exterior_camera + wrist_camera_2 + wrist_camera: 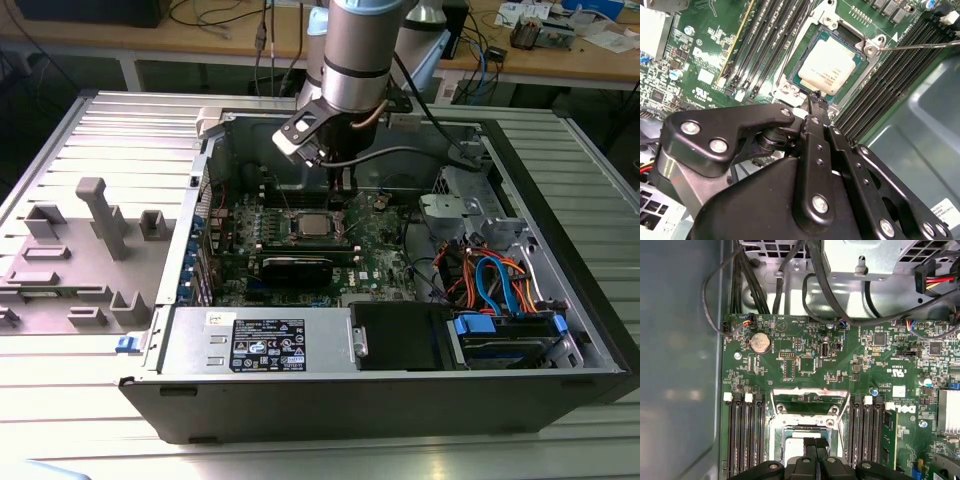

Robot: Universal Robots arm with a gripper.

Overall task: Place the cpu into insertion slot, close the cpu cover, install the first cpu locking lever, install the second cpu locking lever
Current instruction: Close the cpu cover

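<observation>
cpu [827, 65]: seated flat in the slot [846, 31], top bare.
cover [810, 392]: looks swung open, off the chip.
gripper [816, 98]: fingers pressed together, nothing seen between them; tip just over the slot's edge.
key relation: tip sits between cpu and open cover; cover lies on the far side from the chip.
lever [912, 46]: unlatched by my read, rod lying out across the memory slots [890, 80].

cpu [827, 70]: dull grey metal top, smooth | cpu cover [790, 392]: thin bare metal, shiny | circuit board [805, 360]: green, smooth, a bit glossy | tool [816, 100]: black, matt, with shiny metal screws | computer case [400, 400]: dark grey metal, matt | table [130, 120]: pale ribbed metal
</observation>
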